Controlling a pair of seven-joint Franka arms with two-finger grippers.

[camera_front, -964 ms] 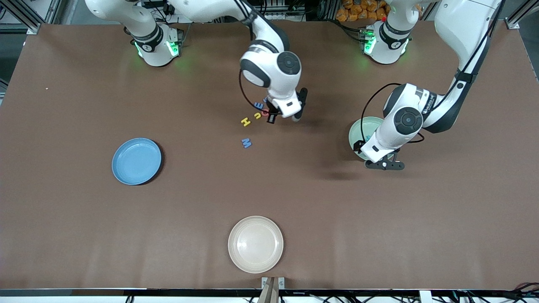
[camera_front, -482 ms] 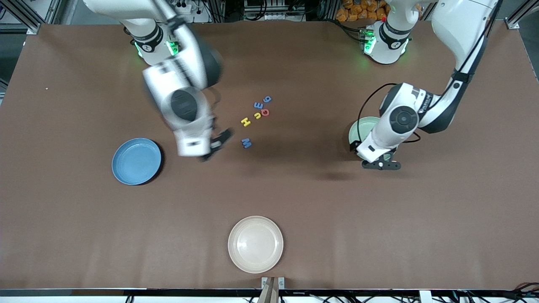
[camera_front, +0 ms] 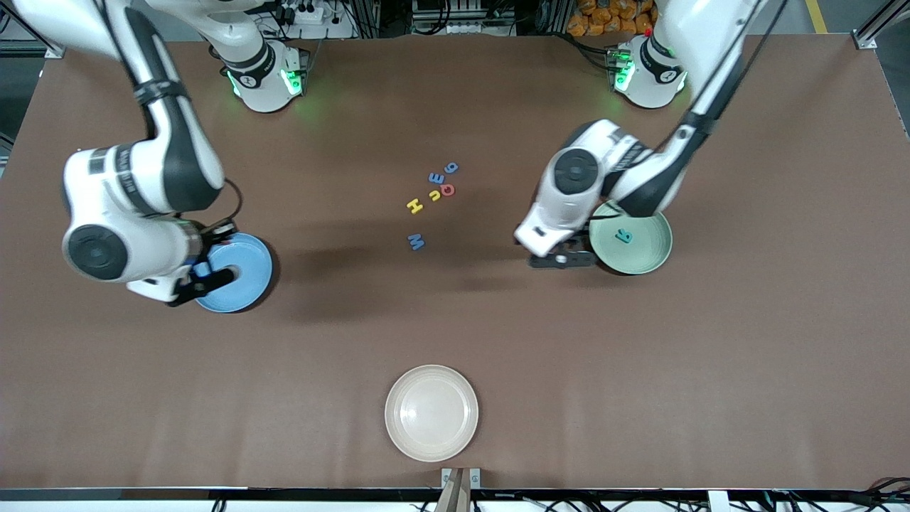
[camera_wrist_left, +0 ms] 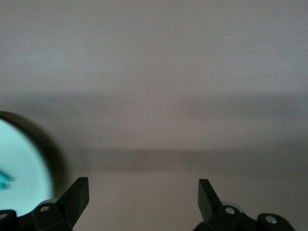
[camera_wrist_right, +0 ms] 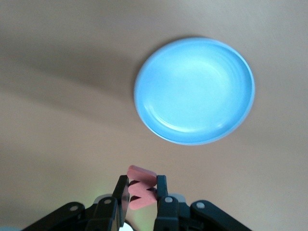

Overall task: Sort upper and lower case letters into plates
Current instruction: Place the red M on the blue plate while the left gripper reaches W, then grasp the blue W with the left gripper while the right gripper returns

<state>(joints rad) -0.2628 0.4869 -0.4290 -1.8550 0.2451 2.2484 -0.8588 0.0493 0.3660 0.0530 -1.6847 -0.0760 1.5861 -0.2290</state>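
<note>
My right gripper point(camera_front: 206, 277) hangs over the edge of the blue plate point(camera_front: 245, 274) and is shut on a red letter point(camera_wrist_right: 142, 192). That plate point(camera_wrist_right: 195, 91) looks bare in the right wrist view. My left gripper point(camera_front: 561, 259) is open and empty over the table beside the mint green plate point(camera_front: 650, 249), which holds a teal letter point(camera_front: 623, 237). The plate's edge point(camera_wrist_left: 19, 163) shows in the left wrist view. Several letters lie mid-table: blue g point(camera_front: 451, 168), blue E point(camera_front: 435, 177), red O point(camera_front: 447, 189), yellow J point(camera_front: 433, 195), yellow H point(camera_front: 414, 206), blue M point(camera_front: 416, 242).
A cream-white plate point(camera_front: 431, 412) sits near the table's front edge, nearest the front camera. Both arm bases stand along the table's back edge.
My right arm swung from the letter cluster to over the blue plate's edge, carrying the red letter. My left arm moved off the mint plate toward the middle, uncovering the teal letter.
</note>
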